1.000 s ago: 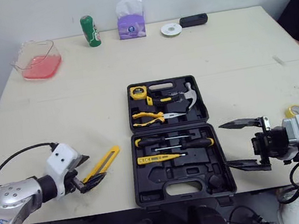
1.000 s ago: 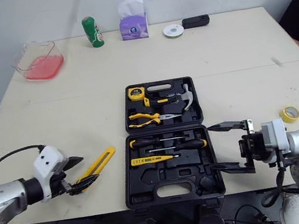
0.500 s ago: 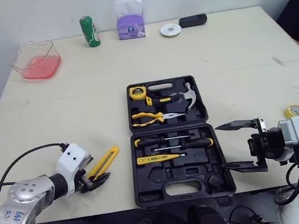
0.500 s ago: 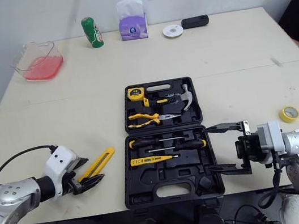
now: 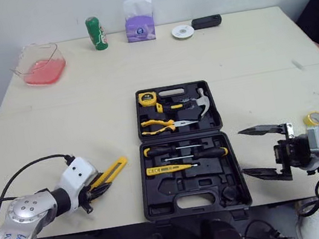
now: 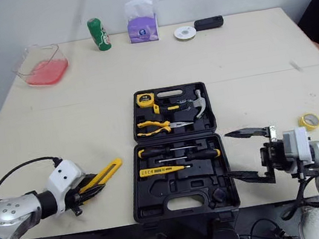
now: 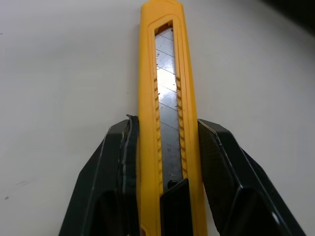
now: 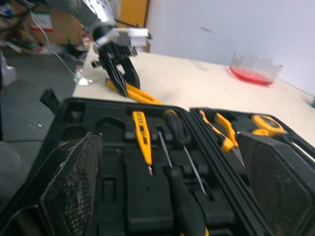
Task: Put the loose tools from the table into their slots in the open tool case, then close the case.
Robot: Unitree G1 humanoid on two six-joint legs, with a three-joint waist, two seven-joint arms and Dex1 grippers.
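Yellow knife (image 5: 112, 170) on table (image 5: 228, 53), left of case (image 5: 180, 205); left gripper (image 7: 167, 132) clamped on it. Empty right gripper (image 5: 242, 153) spread wide beside case. Most slots filled; knife unstowed, case open.

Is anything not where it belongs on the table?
Yes. The yellow knife lies loose on the table, outside the tool case, with the left claw shut on its end. A yellow tape roll sits loose right of the case.
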